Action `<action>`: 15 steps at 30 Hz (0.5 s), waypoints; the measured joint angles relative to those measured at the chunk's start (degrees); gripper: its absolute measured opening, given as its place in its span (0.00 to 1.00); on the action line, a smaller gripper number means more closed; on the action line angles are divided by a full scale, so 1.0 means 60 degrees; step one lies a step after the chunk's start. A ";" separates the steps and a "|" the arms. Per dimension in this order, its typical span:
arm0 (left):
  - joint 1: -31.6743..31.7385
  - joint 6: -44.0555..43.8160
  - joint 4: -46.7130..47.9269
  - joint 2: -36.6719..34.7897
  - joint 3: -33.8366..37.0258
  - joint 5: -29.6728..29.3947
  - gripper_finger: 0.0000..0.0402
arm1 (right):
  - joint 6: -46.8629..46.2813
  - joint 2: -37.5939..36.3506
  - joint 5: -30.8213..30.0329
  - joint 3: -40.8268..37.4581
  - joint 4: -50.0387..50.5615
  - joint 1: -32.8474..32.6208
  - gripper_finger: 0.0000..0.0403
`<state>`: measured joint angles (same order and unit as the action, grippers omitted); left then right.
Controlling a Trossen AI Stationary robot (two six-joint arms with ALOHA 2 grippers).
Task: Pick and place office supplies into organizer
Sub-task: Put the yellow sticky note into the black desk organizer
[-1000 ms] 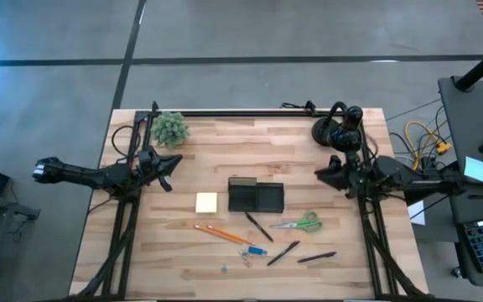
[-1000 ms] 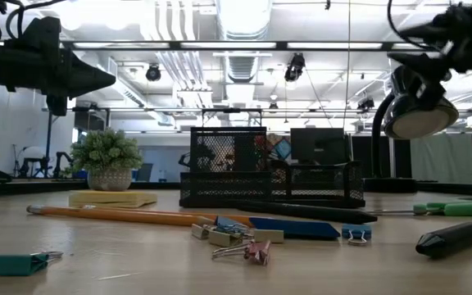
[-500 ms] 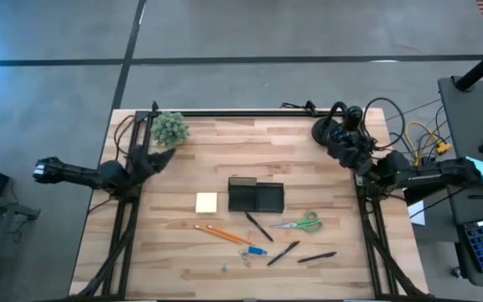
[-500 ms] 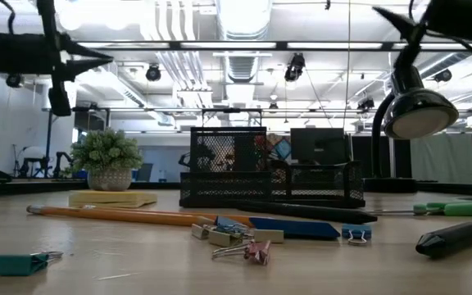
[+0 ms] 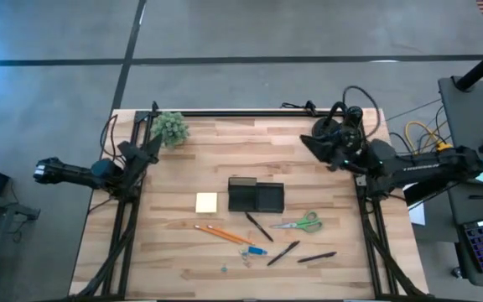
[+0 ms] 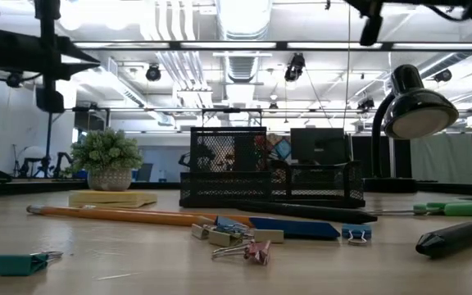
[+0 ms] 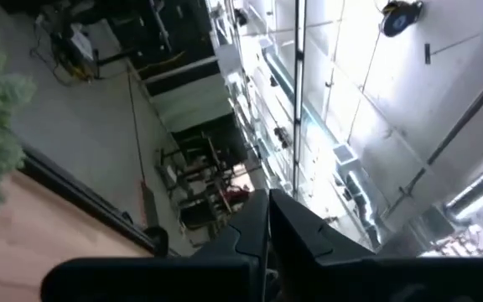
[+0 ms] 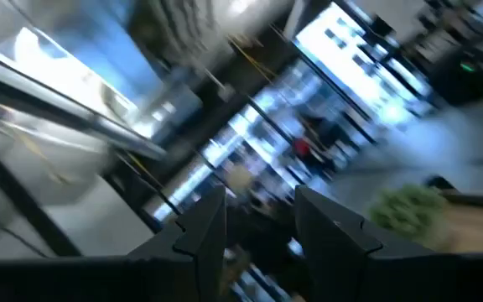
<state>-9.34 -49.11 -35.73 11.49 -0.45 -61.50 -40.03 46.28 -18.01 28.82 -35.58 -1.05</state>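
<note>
The black mesh organizer (image 5: 256, 196) (image 6: 269, 176) stands mid-table. The yellow sticky pad (image 5: 206, 202) lies to its left. Nearer the front edge lie orange pencils (image 5: 223, 234), black pens (image 5: 258, 226), green-handled scissors (image 5: 300, 223), a blue piece (image 5: 257, 250) and clips (image 5: 243, 260) (image 6: 236, 242). My left gripper (image 5: 152, 147) (image 7: 267, 222) is shut, raised near the table's far left by the plant and pointing upward. My right gripper (image 5: 306, 140) (image 8: 258, 218) is open, held high beside the lamp at the far right. Neither holds anything.
A small potted plant (image 5: 170, 127) (image 6: 107, 160) sits at the far left corner. A black desk lamp (image 5: 335, 127) (image 6: 416, 111) stands at the far right corner, close to my right arm. Bare wood lies between the organizer and the far edge.
My left gripper has drawn back toward the far left corner and tipped upward, rising in the low view. My right gripper has risen and swung toward the far edge and leftward, past the lamp, leaving most of the low view. The supplies have not moved.
</note>
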 joint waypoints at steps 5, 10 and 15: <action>0.0003 0.1083 -0.0365 0.0007 -0.0167 0.0995 0.00 | -0.0174 0.0670 0.0003 0.2018 0.4549 0.0123 0.33; -0.0023 0.2253 -0.0370 0.0488 -0.0568 0.3944 0.00 | -0.0419 0.1536 -0.0002 0.4368 0.9754 0.0165 0.33; -0.0207 0.1659 0.0541 0.1637 -0.1188 0.5113 0.00 | -0.1031 0.2859 0.0941 0.6183 1.3311 0.0000 0.33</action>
<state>-10.58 -39.16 -32.49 21.31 -7.58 -30.83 -46.22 63.44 -12.36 65.92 44.29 -1.05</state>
